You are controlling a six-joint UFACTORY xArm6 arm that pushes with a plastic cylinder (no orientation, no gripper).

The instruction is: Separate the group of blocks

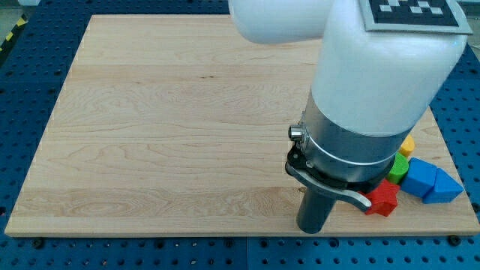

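A group of blocks lies at the view's lower right on the wooden board point(165, 127). A red star-shaped block point(383, 199) is nearest my tip. A green block point(399, 166) sits above it, mostly hidden by the arm. A yellow block point(407, 145) peeks out above the green one. A blue block point(420, 177) and a blue triangular block point(445, 187) lie to the right, touching each other. My tip point(310, 228) rests on the board just left of the red block, near the board's bottom edge.
The big white and grey arm body point(375, 82) covers the board's upper right and hides part of the block group. A blue pegboard surface point(30, 90) surrounds the board. The board's right edge runs close to the blue blocks.
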